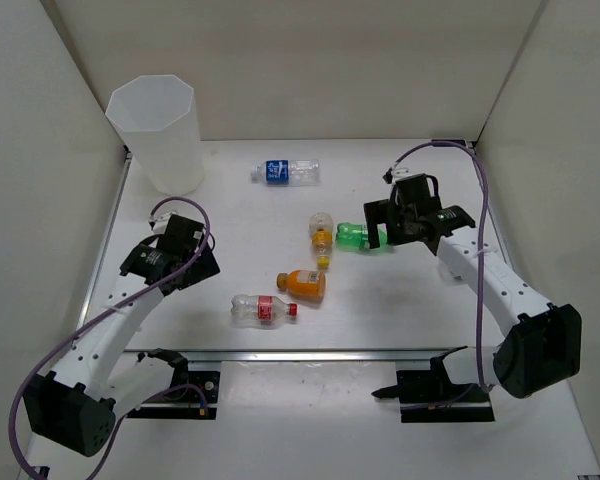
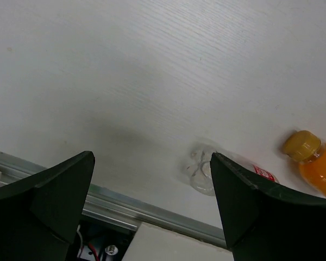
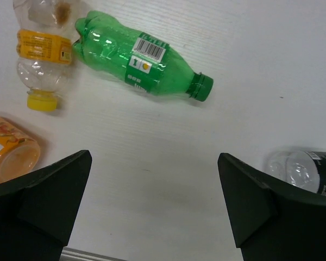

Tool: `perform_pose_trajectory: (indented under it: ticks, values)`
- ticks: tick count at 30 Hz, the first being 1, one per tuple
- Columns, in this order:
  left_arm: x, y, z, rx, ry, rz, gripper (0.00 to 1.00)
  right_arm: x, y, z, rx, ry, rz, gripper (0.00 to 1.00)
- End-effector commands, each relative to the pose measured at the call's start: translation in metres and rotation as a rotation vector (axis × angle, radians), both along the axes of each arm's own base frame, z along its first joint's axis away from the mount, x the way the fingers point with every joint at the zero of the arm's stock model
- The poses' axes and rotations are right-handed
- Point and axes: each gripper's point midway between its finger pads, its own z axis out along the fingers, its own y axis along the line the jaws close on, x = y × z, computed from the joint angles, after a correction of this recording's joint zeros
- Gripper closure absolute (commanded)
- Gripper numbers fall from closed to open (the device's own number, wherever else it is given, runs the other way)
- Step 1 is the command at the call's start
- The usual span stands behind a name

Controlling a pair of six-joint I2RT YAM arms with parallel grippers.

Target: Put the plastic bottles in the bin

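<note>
Plastic bottles, six in all, lie flat on the table [image 1: 420, 320]. The blue-label bottle [image 1: 285, 172] is farthest from me. The green bottle [image 1: 360, 237] lies just beside the yellow-cap bottle [image 1: 322, 238], with the orange bottle [image 1: 303, 284] and the red-label bottle [image 1: 262, 309] nearer. The bin [image 1: 158, 135] stands upright at the far left corner. I read both end effectors as released and empty: the left gripper [image 2: 152, 163] is near the red-label bottle, and the right gripper [image 3: 155, 157] is near the green bottle.

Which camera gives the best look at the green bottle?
The right wrist view: the green bottle lies whole and close, label and cap clear. The top view shows it small, its cap end under the right arm. The left wrist view misses it.
</note>
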Motion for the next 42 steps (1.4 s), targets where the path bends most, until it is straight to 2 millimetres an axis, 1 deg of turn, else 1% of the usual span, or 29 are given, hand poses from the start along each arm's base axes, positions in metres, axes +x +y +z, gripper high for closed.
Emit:
perform_pose_trajectory:
  ticks: [1, 2, 3, 4, 5, 6, 7, 8, 10, 13, 14, 15, 17, 18, 19, 23, 25, 28, 29, 31, 32, 34, 35, 36, 38, 39, 40, 41, 42]
  values:
    - [-0.015, -0.017, -0.012, -0.110, 0.039, 0.060, 0.01, 0.007, -0.010, 0.022, -0.016, -0.120, -0.032, 0.01]
    - [-0.018, -0.027, -0.019, -0.151, 0.052, 0.068, 0.01, 0.007, -0.013, 0.027, -0.030, -0.160, -0.029, 0.01]
    - [-0.017, -0.034, -0.019, -0.197, 0.042, 0.098, 0.02, 0.001, -0.011, 0.017, -0.043, -0.147, -0.012, 0.01]
    - [-0.021, -0.046, -0.026, -0.224, 0.055, 0.071, 0.01, 0.001, -0.012, 0.020, -0.049, -0.180, 0.003, 0.01]
    - [-0.027, -0.060, -0.034, -0.275, 0.078, 0.083, 0.01, 0.000, -0.012, 0.024, -0.047, -0.201, 0.011, 0.01]
    - [-0.031, -0.069, -0.039, -0.306, 0.091, 0.085, 0.01, 0.000, -0.011, 0.023, -0.031, -0.200, 0.014, 0.00]
    - [-0.032, -0.080, -0.040, -0.348, 0.098, 0.092, 0.01, -0.002, -0.013, 0.021, -0.025, -0.193, 0.014, 0.01]
    - [-0.036, -0.090, -0.042, -0.375, 0.117, 0.070, 0.02, 0.000, -0.020, 0.020, -0.017, -0.189, -0.009, 0.01]
    - [-0.040, -0.100, -0.042, -0.395, 0.132, 0.093, 0.01, 0.000, -0.029, 0.015, -0.025, -0.183, -0.023, 0.00]
    - [-0.044, -0.102, -0.048, -0.385, 0.141, 0.141, 0.01, -0.006, -0.032, 0.010, -0.030, -0.167, -0.031, 0.01]
    - [-0.044, -0.110, -0.051, -0.425, 0.150, 0.146, 0.01, -0.006, -0.036, 0.004, -0.049, -0.157, -0.036, 0.01]
    - [-0.042, -0.120, -0.054, -0.473, 0.147, 0.143, 0.01, -0.007, -0.038, 0.004, -0.057, -0.159, -0.046, 0.01]
    - [-0.041, -0.130, -0.059, -0.492, 0.128, 0.156, 0.02, -0.007, -0.041, 0.002, -0.074, -0.150, -0.054, 0.01]
    - [-0.043, -0.130, -0.067, -0.465, 0.140, 0.163, 0.01, -0.009, -0.044, -0.001, -0.082, -0.141, -0.059, 0.01]
    - [-0.041, -0.132, -0.065, -0.466, 0.139, 0.164, 0.01, -0.009, -0.044, -0.001, -0.090, -0.139, -0.067, 0.01]
    - [-0.038, -0.138, -0.075, -0.450, 0.148, 0.190, 0.01, -0.011, -0.045, -0.005, -0.071, -0.140, -0.070, 0.01]
    - [-0.034, -0.144, -0.081, -0.493, 0.150, 0.188, 0.01, -0.013, -0.046, -0.005, -0.063, -0.144, -0.075, 0.01]
    - [-0.029, -0.141, -0.094, -0.479, 0.143, 0.208, 0.02, -0.017, -0.050, -0.003, -0.055, -0.145, -0.091, 0.01]
    - [-0.029, -0.136, -0.101, -0.452, 0.157, 0.230, 0.01, -0.018, -0.052, -0.004, -0.052, -0.142, -0.098, 0.01]
    - [-0.026, -0.132, -0.107, -0.432, 0.165, 0.240, 0.01, -0.022, -0.058, -0.005, -0.047, -0.144, -0.110, 0.00]
    - [-0.022, -0.130, -0.108, -0.430, 0.145, 0.248, 0.01, -0.021, -0.064, -0.002, -0.045, -0.155, -0.129, 0.01]
    - [-0.016, -0.126, -0.108, -0.432, 0.120, 0.261, 0.02, -0.027, -0.068, -0.007, -0.036, -0.135, -0.143, 0.01]
    - [-0.015, -0.123, -0.111, -0.425, 0.119, 0.268, 0.03, -0.026, -0.072, -0.003, -0.031, -0.151, -0.151, 0.00]
    - [-0.014, -0.122, -0.111, -0.420, 0.117, 0.268, 0.05, -0.028, -0.074, -0.008, -0.035, -0.140, -0.157, 0.01]
    - [-0.007, -0.121, -0.109, -0.410, 0.087, 0.258, 0.12, -0.031, -0.076, -0.007, -0.024, -0.144, -0.168, 0.01]
    - [-0.008, -0.120, -0.111, -0.399, 0.098, 0.255, 0.15, -0.033, -0.078, -0.016, -0.032, -0.118, -0.179, 0.01]
    - [-0.004, -0.121, -0.111, -0.395, 0.088, 0.244, 0.19, -0.035, -0.079, -0.014, -0.031, -0.119, -0.180, 0.01]
    - [-0.005, -0.120, -0.112, -0.382, 0.088, 0.230, 0.29, -0.035, -0.081, -0.017, -0.032, -0.112, -0.194, 0.01]
    - [-0.002, -0.118, -0.111, -0.376, 0.080, 0.236, 0.33, -0.035, -0.083, -0.016, -0.035, -0.111, -0.202, 0.01]
